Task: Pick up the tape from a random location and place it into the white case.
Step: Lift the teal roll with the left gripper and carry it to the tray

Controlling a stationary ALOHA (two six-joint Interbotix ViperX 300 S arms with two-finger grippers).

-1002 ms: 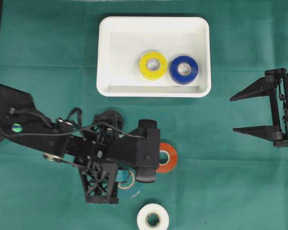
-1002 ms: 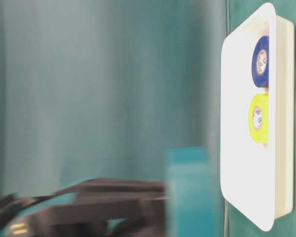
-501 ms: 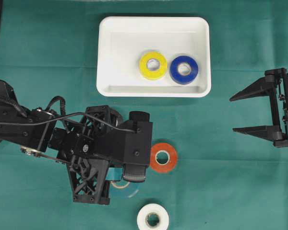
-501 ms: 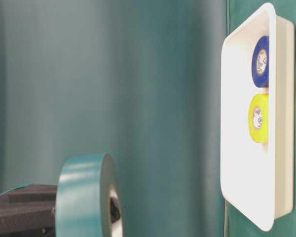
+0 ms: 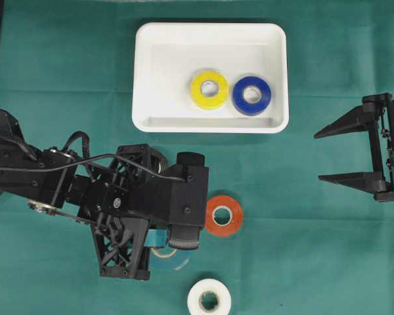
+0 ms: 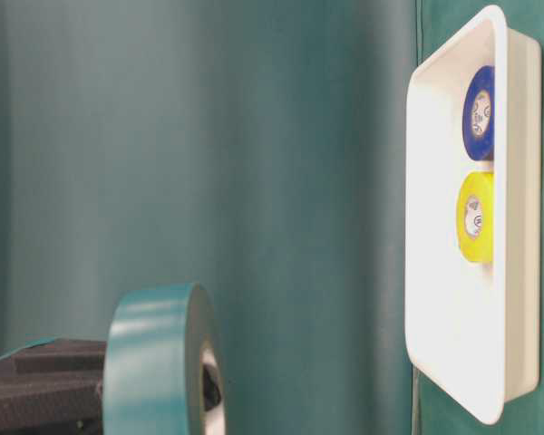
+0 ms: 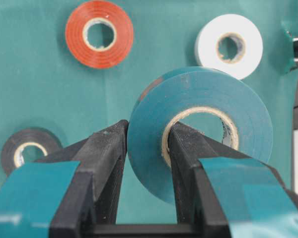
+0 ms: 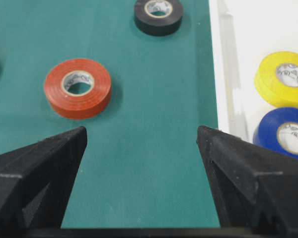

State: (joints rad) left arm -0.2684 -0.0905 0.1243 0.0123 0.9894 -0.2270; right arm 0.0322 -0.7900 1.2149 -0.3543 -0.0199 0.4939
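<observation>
My left gripper [image 7: 148,134] is shut on a teal tape roll [image 7: 198,129]: one finger sits inside the core and the other presses the outer wall. The roll is held flat, close to the camera in the table-level view [image 6: 154,362]. From overhead only a sliver of this tape [image 5: 175,262] shows beneath the left gripper [image 5: 167,249]. The white case [image 5: 210,27] lies at the back centre and holds a yellow roll [image 5: 209,89] and a blue roll [image 5: 251,96]. My right gripper [image 5: 318,156] hangs open at the right, with only bare cloth between its fingers [image 8: 141,136].
An orange roll [image 5: 223,215] lies flat just right of the left gripper. A white roll [image 5: 209,299] sits at the front edge. A black roll [image 7: 27,148] rests on the cloth under the left arm, partly hidden from overhead. The case's rim [image 8: 223,49] runs beside the right gripper.
Over the last second the left arm drew back to the left with the teal roll, uncovering the orange roll. Since half a second ago it has held still. The right arm has not moved.
</observation>
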